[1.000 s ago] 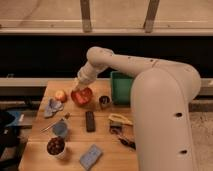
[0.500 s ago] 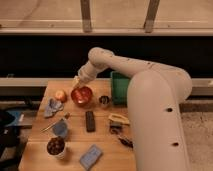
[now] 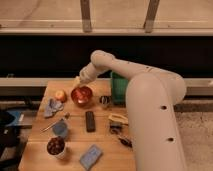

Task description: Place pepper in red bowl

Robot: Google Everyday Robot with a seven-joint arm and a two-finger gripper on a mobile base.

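Wooden desk (image 3: pixel 75 145) scene: my gripper (image 3: pixel 79 83), jaws closed on nothing I can see, hangs just above the red bowl's (image 3: pixel 81 95) left rim.

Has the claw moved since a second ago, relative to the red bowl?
Yes. The claw has moved down and across, from above the red bowl to just above its rear-left rim.

One gripper (image 3: pixel 78 81) hangs just above the far rim of the one red bowl (image 3: pixel 81 95). On the single wooden worktop (image 3: pixel 35 150) I count one round orange-yellow fruit (image 3: pixel 60 95), one black block (image 3: pixel 90 120), one green bin (image 3: pixel 118 88), one small steel cup (image 3: pixel 104 100), and one cup of dark contents (image 3: pixel 55 146). Three bluish items: a crumpled cloth (image 3: pixel 52 106), a round one (image 3: pixel 60 128), a flat pad (image 3: pixel 91 156).
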